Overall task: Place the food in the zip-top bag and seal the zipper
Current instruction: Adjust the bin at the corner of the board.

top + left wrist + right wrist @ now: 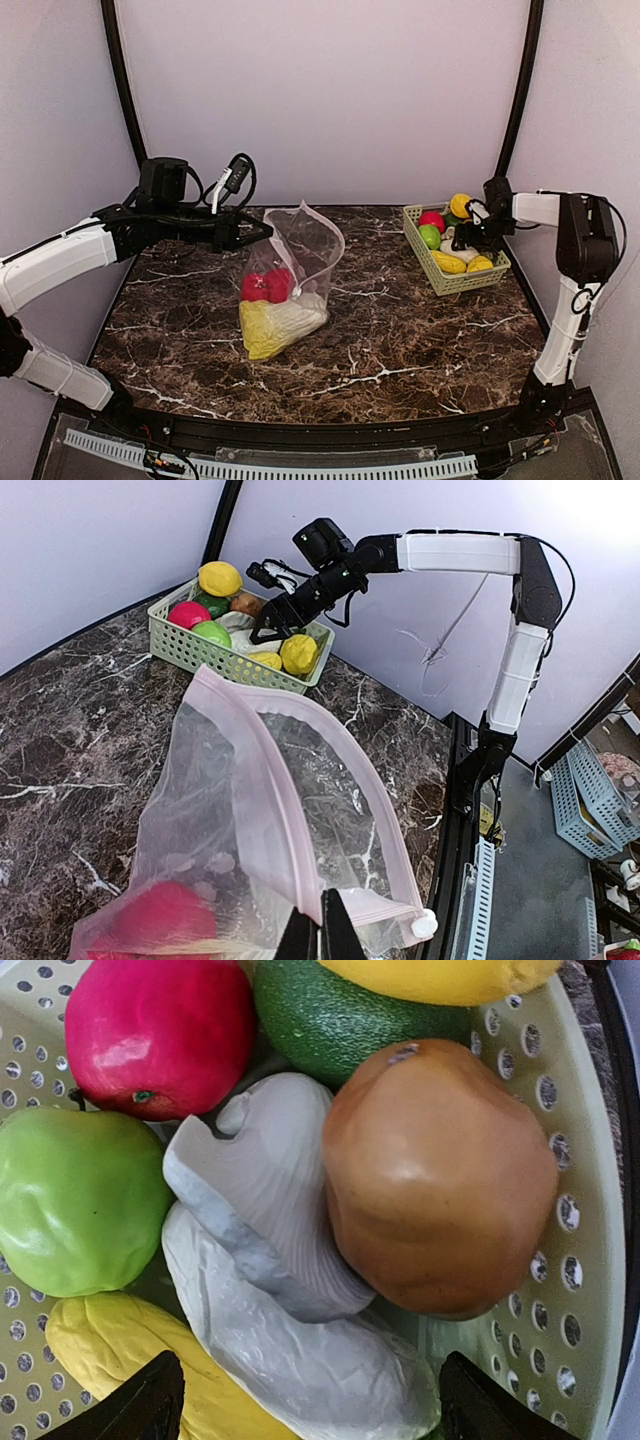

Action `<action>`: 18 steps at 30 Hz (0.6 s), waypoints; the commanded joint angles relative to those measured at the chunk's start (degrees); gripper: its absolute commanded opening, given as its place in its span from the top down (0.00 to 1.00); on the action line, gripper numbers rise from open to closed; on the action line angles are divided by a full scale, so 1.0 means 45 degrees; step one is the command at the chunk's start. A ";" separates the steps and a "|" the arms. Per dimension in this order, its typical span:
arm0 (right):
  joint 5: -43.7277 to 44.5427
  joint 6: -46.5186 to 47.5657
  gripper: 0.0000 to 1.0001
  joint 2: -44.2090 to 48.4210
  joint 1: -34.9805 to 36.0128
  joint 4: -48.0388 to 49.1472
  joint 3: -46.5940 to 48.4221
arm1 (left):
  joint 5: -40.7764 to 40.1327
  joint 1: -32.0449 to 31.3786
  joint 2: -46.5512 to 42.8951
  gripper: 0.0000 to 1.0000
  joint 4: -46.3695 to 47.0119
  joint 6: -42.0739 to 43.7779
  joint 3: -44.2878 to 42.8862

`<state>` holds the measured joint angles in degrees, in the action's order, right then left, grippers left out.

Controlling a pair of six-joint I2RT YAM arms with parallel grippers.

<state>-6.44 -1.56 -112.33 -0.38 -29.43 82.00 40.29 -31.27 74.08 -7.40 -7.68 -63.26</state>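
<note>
Left gripper [320, 925] pinched zipper [262, 780], propping zip-top bag [190, 810] open; right of bag, right gripper [310, 1400] gaped over basket's [580, 1260] pale piece [270, 1220], likely target.

a robot lab booth, seemingly: plain pale walls [330, 90] and black poles [120, 80] enclose a marbled table [400, 340] (blue storage bins [585, 790] stand outside).

Left arm extends from left edge toward centre, left gripper [264, 231] clamped closed. Right gripper [466, 237], upper right, jaws wide apart.

Tightly packed food [270, 1220] leaves little room inside the basket [580, 1260].
</note>
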 commanded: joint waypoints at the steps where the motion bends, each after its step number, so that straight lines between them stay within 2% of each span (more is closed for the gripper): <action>1: -0.1639 0.1077 0.14 -0.0423 -0.0188 0.0426 0.0253 | 0.0223 0.0073 -0.0015 0.99 -0.0222 0.0065 0.0020; 6: -0.2471 0.0865 0.20 -0.0427 -0.0002 0.0185 -0.0034 | 0.0275 0.0074 -0.0088 0.99 -0.0195 0.0013 0.0006; 10: -0.2133 0.0508 0.20 0.0456 0.0977 0.0124 -0.0970 | 0.0291 0.0073 -0.0179 0.99 -0.0164 -0.0019 0.0003; 18: -0.1392 -0.1378 0.22 0.2153 0.1909 -0.0249 -0.2206 | 0.0361 0.0068 -0.0353 0.99 -0.0070 -0.0147 0.0024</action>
<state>-13.91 -2.70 -106.76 6.96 -29.41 74.30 41.06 -31.27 74.11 -7.40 -7.94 -63.26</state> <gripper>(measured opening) 0.783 0.008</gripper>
